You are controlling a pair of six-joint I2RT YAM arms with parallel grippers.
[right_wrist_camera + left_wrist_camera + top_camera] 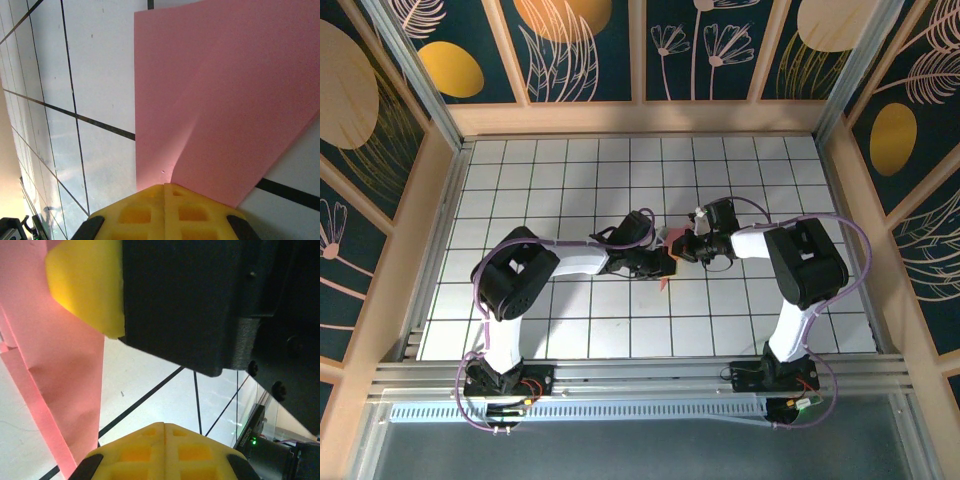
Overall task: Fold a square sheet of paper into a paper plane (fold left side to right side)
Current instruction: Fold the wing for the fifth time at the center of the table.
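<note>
The square sheet of paper [225, 90] sat near the middle of the tabletop [520, 180]. It was already creased, and the left wrist view showed a narrow doubled strip along one edge. From their bases at the near edge, the left arm [520, 270] and the right arm [805, 260] each bowed outward at the elbow and bent back inward, so the two wrists met nearly head-on over the sheet. The right tool [165, 186] was closed and pinched the pink sheet where a soft wrinkle ran into its pads. The left tool [165, 427] was closed too, its pads meeting with nothing seen between them. The paper passed just beside it, and whether it pressed on the sheet could not be told. This looked like a mid-fold step, with no dart formed yet. The next move probably called for carrying the pinched edge across to the opposite edge, squaring the two, and then pressing the crease flat.
</note>
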